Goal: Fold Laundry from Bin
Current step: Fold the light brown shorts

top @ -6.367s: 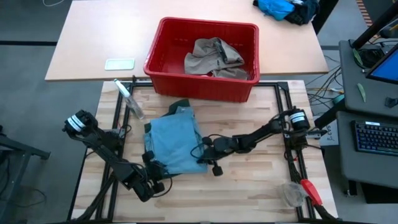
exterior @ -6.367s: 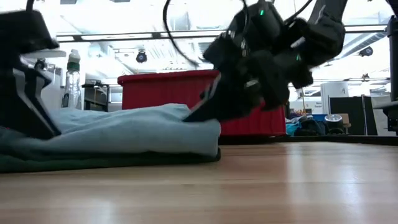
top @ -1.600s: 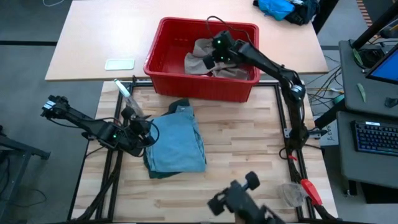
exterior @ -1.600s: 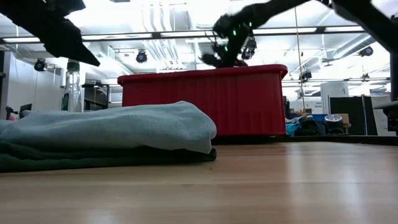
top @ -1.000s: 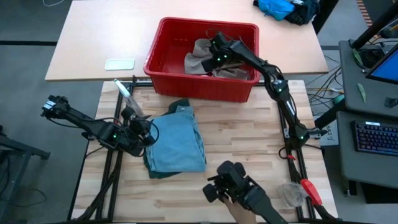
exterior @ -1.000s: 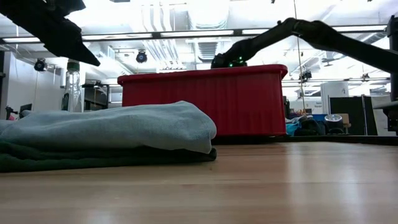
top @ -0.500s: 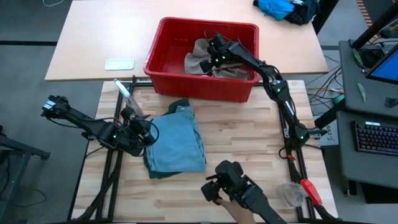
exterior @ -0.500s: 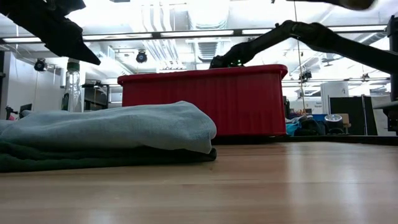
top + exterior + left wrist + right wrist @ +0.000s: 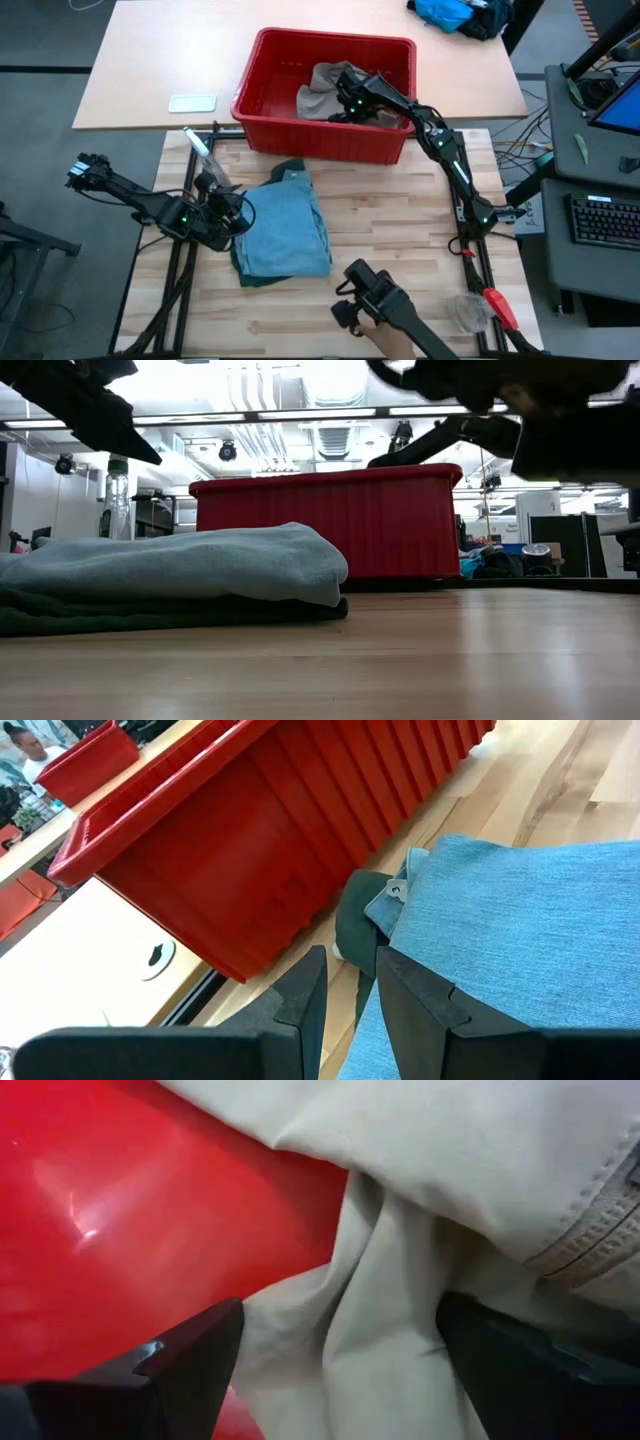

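The red bin [image 9: 262, 112] stands at the table's far edge, with a crumpled khaki garment [image 9: 318, 88] lying in it. My right gripper [image 9: 347, 103] is down inside the bin. Its fingers are open wide, one on either side of a fold of the khaki cloth [image 9: 450, 1200]. Folded light blue denim trousers [image 9: 290, 230] lie on dark green shorts [image 9: 290, 172] at the table's middle left. My left gripper [image 9: 228, 213] hovers by the stack's left edge. Its fingers [image 9: 300, 990] are a narrow gap apart and hold nothing. My right gripper comes at the khaki garment from above, and a raised fold [image 9: 370, 1330] runs between its spread fingers [image 9: 190, 1360]. Whether the fingers touch the cloth, I cannot tell. The garment lies slack on the bin's floor.
A clear bottle [image 9: 207, 157] lies near the table's far left corner. A person's hand holds a dark device [image 9: 368, 298] over the near edge. A red-handled tool [image 9: 498, 308] lies at the near right. On the table behind are a white card [image 9: 192, 102] and a bright blue cloth heap [image 9: 450, 12].
My right gripper has sunk below the bin's rim, down to the khaki garment. The dark device in the person's hand has come into view over the near edge. The stack has kept still, and my left arm has risen.
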`<state>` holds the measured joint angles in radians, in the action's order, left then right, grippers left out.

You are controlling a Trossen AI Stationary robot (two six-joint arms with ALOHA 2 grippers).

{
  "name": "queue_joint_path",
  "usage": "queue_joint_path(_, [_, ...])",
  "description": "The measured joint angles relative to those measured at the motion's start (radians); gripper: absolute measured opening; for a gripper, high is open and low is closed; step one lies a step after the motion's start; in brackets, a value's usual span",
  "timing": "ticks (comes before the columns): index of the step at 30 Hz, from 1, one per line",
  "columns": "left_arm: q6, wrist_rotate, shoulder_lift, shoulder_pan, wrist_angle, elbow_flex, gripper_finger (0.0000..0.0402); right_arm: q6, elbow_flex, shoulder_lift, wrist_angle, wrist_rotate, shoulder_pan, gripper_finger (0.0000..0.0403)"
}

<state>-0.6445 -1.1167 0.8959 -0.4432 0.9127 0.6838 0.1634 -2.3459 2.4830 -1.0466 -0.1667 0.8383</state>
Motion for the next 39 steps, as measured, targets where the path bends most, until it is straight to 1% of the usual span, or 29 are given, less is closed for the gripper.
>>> queue_joint_path(2, [-0.002, 0.0, 0.0, 0.0, 0.0, 0.0, 0.0076, -0.009, -0.003, 0.014, -0.001, -0.008, 0.0, 0.0329])
queue_joint_path(5, [-0.002, 0.0, 0.0, 0.0, 0.0, 0.0, 0.0076, -0.018, -0.003, 0.032, -0.003, -0.057, 0.003, 0.0324])
queue_joint_path(8, [-0.002, 0.0, 0.0, 0.0, 0.0, 0.0, 0.0076, -0.037, -0.003, 0.044, -0.004, -0.064, 0.001, 0.0316])
queue_joint_path(10, [-0.002, 0.0, 0.0, 0.0, 0.0, 0.0, 0.0076, -0.06, -0.001, 0.046, 0.005, -0.071, 0.0, 0.0301])
queue_joint_path(12, [-0.002, -0.001, 0.0, 0.0, 0.0, 0.0, 0.0076, -0.085, -0.001, 0.045, 0.033, -0.105, 0.0, 0.0279])
queue_joint_path(14, [-0.002, -0.001, 0.0, 0.0, 0.0, 0.0, 0.0076, -0.097, 0.0, 0.042, 0.073, -0.159, 0.0, 0.0248])
queue_joint_path(16, [-0.003, -0.001, 0.0, 0.0, 0.0, 0.0, 0.0076, -0.097, -0.004, 0.043, 0.116, -0.221, -0.003, 0.0209])
queue_joint_path(19, [-0.01, -0.001, 0.0, 0.0, 0.0, 0.0, 0.0076, -0.097, -0.004, 0.047, 0.173, -0.319, -0.009, 0.013])
queue_joint_path(22, [-0.017, -0.001, 0.0, 0.0, 0.0, 0.0, 0.0076, -0.094, -0.001, 0.049, 0.214, -0.432, -0.01, 0.0038])
queue_joint_path(23, [-0.019, -0.002, 0.0, 0.0, 0.0, 0.0, 0.0076, -0.094, -0.001, 0.049, 0.229, -0.462, -0.01, 0.0026])
queue_joint_path(25, [-0.019, -0.002, 0.0, 0.0, 0.0, -0.002, 0.0076, -0.084, 0.0, 0.041, 0.249, -0.504, -0.011, 0.0018])
queue_joint_path(28, [-0.025, -0.002, 0.0, 0.0, 0.0, -0.008, 0.0076, -0.082, 0.0, 0.006, 0.267, -0.527, -0.015, 0.0011])
queue_joint_path(33, [-0.047, -0.002, 0.0, 0.0, -0.001, -0.025, 0.0076, -0.117, 0.0, -0.085, 0.299, -0.526, -0.032, 0.001])
queue_joint_path(39, [-0.079, -0.002, 0.0, 0.0, -0.005, -0.052, 0.0076, -0.12, 0.0, -0.186, 0.407, -0.518, -0.077, 0.0009])
